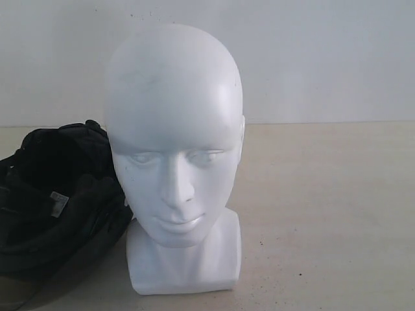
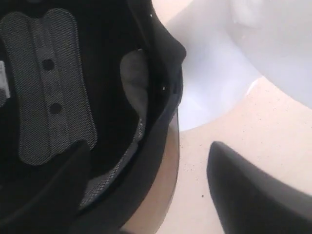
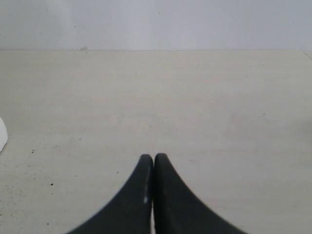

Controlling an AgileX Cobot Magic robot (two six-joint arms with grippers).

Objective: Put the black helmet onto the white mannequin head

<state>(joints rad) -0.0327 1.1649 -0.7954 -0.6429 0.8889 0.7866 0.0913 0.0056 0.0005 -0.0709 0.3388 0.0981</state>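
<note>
The white mannequin head (image 1: 175, 149) stands upright on the table, facing the exterior camera. The black helmet (image 1: 58, 207) lies beside it on the left, opening upward, touching the head's cheek and neck. In the left wrist view my left gripper (image 2: 148, 145) is open and straddles the helmet's rim (image 2: 163, 122) and smoky visor: one finger (image 2: 48, 190) is inside against the dark lining, the other (image 2: 248, 190) outside above the table. The mannequin head (image 2: 273, 44) shows just beyond. My right gripper (image 3: 154, 157) is shut, empty, low over bare table. Neither gripper shows in the exterior view.
The beige table (image 1: 324, 214) stretches to the right of the head, ending at a pale wall (image 1: 324, 58) behind. A white sliver (image 3: 2, 134) shows at the edge of the right wrist view.
</note>
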